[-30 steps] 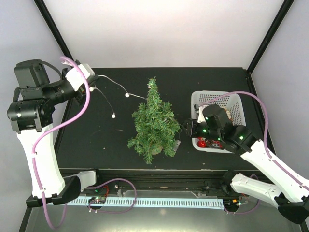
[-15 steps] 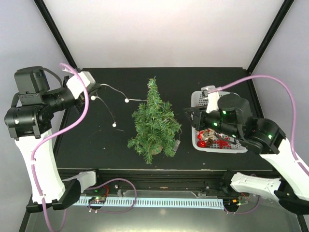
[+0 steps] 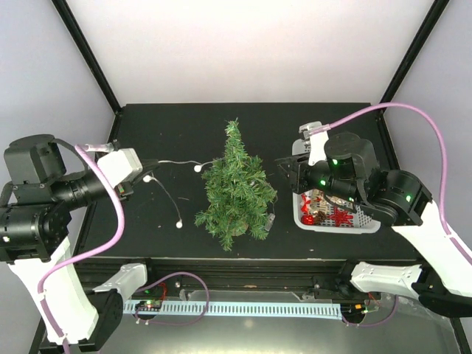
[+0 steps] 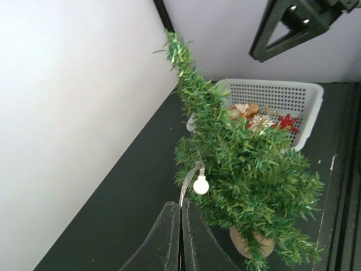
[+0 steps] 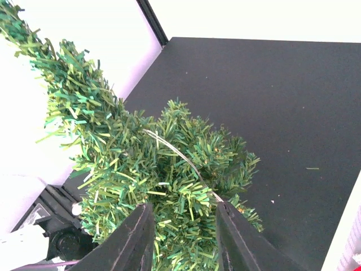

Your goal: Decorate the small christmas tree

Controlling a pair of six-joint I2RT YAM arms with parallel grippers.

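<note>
Since one second ago both arms have changed place: my left hand (image 3: 141, 179) has pulled back toward the near left and drawn the light string (image 3: 175, 163) with it, and my right hand (image 3: 286, 167) has gone up beside the right flank of the small christmas tree (image 3: 236, 188). This tree stands upright on its brown base (image 4: 249, 244) in the middle of the tabletop (image 3: 169, 129), so its long axis is vertical, with the tip on top. It lies to the right of my left hand and to the left of my right hand. My right hand is the nearer one, just beside the branches, and its fingers stand apart with needles between them. I cannot tell if they pinch anything. My left hand is well apart from the tree and is clenched on the thin wire of the string, which runs from it to the left side of the tree. In the right wrist view the wire goes on across the foliage toward my right hand. I count one tree, one basket and one string with three white bulbs in sight. The red ornaments (image 3: 332, 216) in the basket are several, but I cannot count them exactly.
</note>
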